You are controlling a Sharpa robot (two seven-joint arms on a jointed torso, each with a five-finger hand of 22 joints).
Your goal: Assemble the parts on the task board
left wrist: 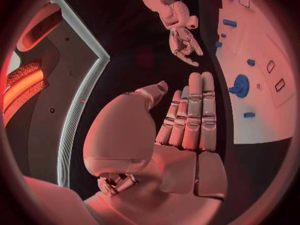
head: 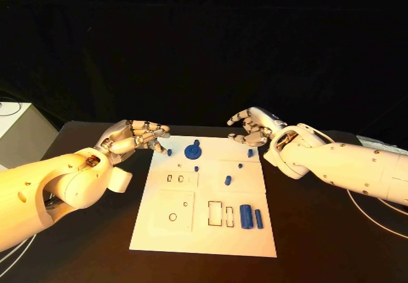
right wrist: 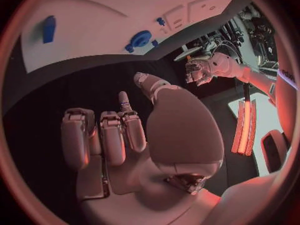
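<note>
White task board (head: pixel 204 236) on black table (head: pixel 323 247), blue parts (head: pixel 194 152) on it, left hand (head: pixel 134 137) and right hand (head: pixel 253 127) flanking far end

Matt white task board (head: pixel 204 236), smooth blue plastic-looking parts (head: pixel 246 216), matt black table (head: pixel 331 236)

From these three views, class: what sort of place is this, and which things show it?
Probably a robotics lab test bench: a white task board with blue parts on a black table, dark backdrop, both hands, left and right, empty.

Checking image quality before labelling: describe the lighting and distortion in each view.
Head view: warm light on the left arm, white board evenly lit, background black. Left wrist view: reddish cast, fisheye curves the board's edge; left hand sharp. Right wrist view: same reddish cast and bending; right hand dim.
</note>
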